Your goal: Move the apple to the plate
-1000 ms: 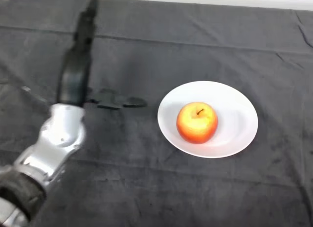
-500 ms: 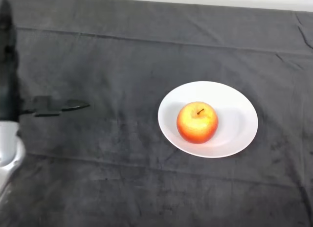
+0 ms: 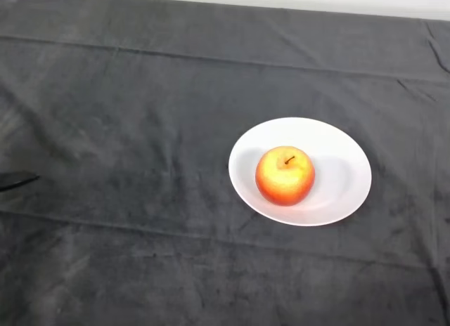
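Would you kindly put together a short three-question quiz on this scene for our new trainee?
1. True or false: the apple rests on the white plate.
2. Which way does the apple's stem point? A) up towards the camera B) flat against the plate C) hidden underneath
3. Fill in the gap: the plate stands on a dark ____ that covers the table.

Key: 1. true. 2. A. 3. cloth.
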Robot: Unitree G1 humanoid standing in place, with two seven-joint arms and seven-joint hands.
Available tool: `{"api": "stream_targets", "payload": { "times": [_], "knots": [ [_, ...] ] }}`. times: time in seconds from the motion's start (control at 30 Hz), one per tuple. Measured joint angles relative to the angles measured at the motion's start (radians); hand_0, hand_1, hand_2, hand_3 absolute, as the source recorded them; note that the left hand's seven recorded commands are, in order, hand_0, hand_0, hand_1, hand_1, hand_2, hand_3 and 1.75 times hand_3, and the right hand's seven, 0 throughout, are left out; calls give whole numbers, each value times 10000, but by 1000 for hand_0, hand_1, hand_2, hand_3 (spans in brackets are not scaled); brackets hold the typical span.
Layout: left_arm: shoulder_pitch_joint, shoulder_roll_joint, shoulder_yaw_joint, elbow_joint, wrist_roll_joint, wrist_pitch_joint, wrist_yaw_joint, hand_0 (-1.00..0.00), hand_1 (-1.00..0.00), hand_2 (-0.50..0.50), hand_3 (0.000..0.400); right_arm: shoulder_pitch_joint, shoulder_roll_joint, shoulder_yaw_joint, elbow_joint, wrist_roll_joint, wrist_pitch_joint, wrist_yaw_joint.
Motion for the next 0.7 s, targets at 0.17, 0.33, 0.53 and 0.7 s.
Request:
{"api": "stream_targets", "payload": {
  "times": [0.17, 0.33, 0.53, 0.7],
  "knots": [
    [463, 167, 815, 71, -312, -426, -326, 0, 0, 0, 0, 0, 1, 0, 0, 0, 0, 0],
    [1089, 247, 1663, 679, -726, -756, -858, 0, 0, 0, 0, 1, 0, 2, 0, 0, 0, -2],
    [1524, 247, 2583, 1494, -1092, -1060, -1259, 0, 0, 0, 0, -1, 3, 12, 0, 0, 4, 4],
    [1572, 246, 3316, 2153, -1491, -1300, -1665, 0, 0, 0, 0, 7, 0, 4, 0, 0, 4, 1]
  ]
}}
